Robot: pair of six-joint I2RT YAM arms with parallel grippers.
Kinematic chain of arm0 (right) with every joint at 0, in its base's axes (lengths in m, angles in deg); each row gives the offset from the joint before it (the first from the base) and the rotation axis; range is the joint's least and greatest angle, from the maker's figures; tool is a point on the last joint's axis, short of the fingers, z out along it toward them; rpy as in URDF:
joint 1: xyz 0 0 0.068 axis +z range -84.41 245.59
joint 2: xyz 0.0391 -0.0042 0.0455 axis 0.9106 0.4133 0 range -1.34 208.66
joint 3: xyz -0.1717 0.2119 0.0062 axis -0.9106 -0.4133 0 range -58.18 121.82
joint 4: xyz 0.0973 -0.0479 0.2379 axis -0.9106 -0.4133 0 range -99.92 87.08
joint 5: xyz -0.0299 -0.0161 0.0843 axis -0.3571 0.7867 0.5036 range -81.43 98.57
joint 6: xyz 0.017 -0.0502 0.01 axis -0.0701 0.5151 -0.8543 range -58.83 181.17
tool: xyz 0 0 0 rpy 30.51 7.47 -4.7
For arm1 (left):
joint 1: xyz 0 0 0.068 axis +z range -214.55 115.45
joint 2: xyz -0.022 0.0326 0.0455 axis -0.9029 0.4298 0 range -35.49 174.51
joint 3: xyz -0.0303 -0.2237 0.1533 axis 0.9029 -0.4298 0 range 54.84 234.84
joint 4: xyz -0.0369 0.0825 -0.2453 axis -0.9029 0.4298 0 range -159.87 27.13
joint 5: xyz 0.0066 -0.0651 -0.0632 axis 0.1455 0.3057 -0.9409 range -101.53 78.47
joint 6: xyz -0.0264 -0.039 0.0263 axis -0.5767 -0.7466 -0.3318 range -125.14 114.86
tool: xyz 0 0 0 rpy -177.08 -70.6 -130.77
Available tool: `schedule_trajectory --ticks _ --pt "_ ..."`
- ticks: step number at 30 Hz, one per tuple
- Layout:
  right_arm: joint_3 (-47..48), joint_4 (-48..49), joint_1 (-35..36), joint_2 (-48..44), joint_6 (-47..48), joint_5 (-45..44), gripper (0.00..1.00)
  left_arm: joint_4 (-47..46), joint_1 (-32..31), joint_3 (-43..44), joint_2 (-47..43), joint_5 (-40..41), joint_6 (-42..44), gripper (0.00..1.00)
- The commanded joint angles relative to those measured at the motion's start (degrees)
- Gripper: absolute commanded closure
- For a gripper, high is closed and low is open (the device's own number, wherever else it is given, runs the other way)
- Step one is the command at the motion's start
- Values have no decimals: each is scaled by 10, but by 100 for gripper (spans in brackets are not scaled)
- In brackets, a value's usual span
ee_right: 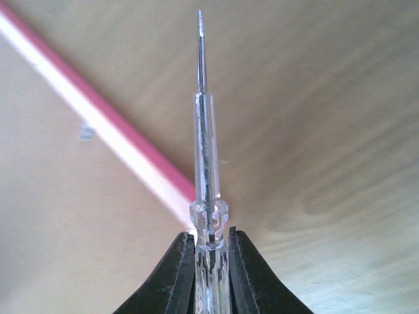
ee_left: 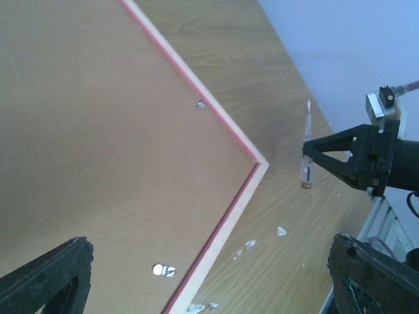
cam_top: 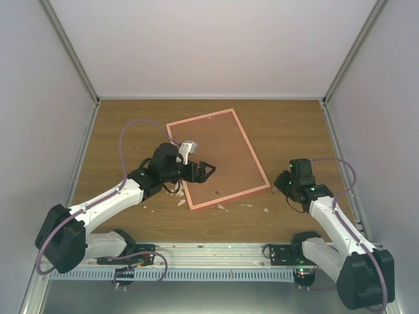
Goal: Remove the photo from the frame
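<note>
The frame [cam_top: 252,157] lies face down on the table, with its brown backing board [cam_top: 222,147] up and a thin pink-red rim around it. The photo is hidden beneath the board. My left gripper [cam_top: 208,171] hovers open over the board near the frame's left edge, nothing between its fingers [ee_left: 46,275]. My right gripper [cam_top: 280,182] sits just off the frame's near right corner [ee_left: 262,163]. It is shut on a clear-handled screwdriver [ee_right: 204,144] whose metal tip points past the pink rim [ee_right: 111,124]. The left wrist view also shows the screwdriver [ee_left: 306,154].
Small metal tabs [ee_left: 163,269] hold the backing board at its edges. White scraps [ee_left: 281,230] lie on the wooden table near the frame's front corner. Enclosure walls stand on three sides, and a metal rail [cam_top: 216,252] runs along the near edge.
</note>
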State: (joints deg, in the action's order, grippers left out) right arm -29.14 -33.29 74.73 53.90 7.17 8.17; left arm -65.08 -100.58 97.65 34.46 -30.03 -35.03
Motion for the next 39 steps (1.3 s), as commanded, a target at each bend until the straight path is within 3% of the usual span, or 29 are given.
schedule_trajectory --ticks 1,12,18,39 --pt "19 97 23 -40 -23 36 99 -84 -17 -5 -5 -12 -15 3" --pt "-23 389 145 -50 -92 69 99 -168 -65 23 31 -22 -2 5" --pt "-34 501 194 -23 -111 77 99 -190 -72 39 60 -33 6 14" --pt "-40 614 239 32 -133 118 100 -257 -75 86 142 -55 0 55"
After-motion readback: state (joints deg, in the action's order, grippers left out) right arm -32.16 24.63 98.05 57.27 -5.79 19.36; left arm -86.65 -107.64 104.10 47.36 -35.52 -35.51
